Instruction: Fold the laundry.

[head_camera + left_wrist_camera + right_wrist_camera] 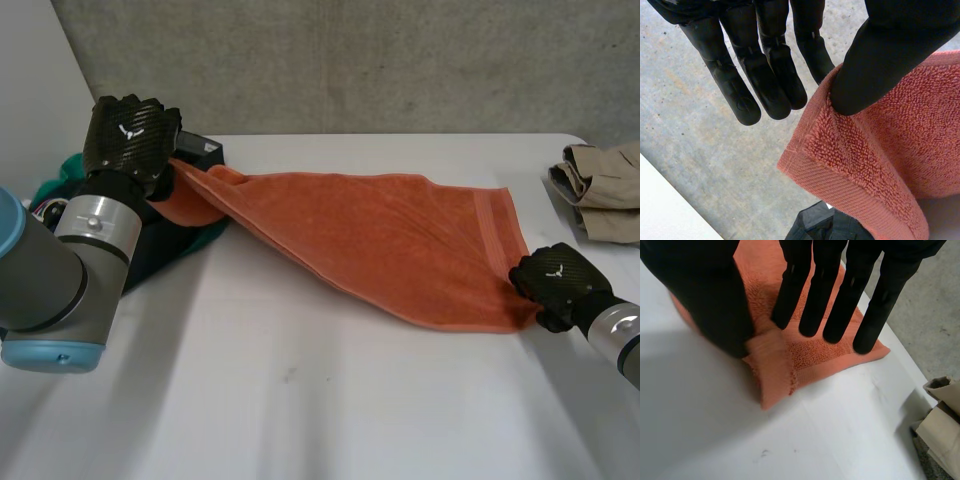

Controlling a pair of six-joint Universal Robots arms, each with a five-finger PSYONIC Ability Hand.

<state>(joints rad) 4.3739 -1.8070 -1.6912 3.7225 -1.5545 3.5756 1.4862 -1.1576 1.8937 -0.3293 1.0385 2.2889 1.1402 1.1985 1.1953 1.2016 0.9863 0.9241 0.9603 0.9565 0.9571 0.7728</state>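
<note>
White table (300,400) bearing an orange terry towel (400,240), stretched between the two hands and sagging in folds across the tabletop. Behind the left hand (130,135) lies a heap of dark green and black clothes (170,250), close under the raised end of the towel. A folded beige garment (605,190) lies beyond the right hand's fingertips, apart from the towel. The left hand's fingers (765,65) are straight and close together, and its thumb (880,60) pinches the towel's hemmed corner (880,150) against the nearest finger, holding that corner off the table. The right hand (555,285) has straight, slightly spread fingers (840,290) over the opposite corner (810,355), with a rucked fold of hem caught at the thumb tip.
</note>
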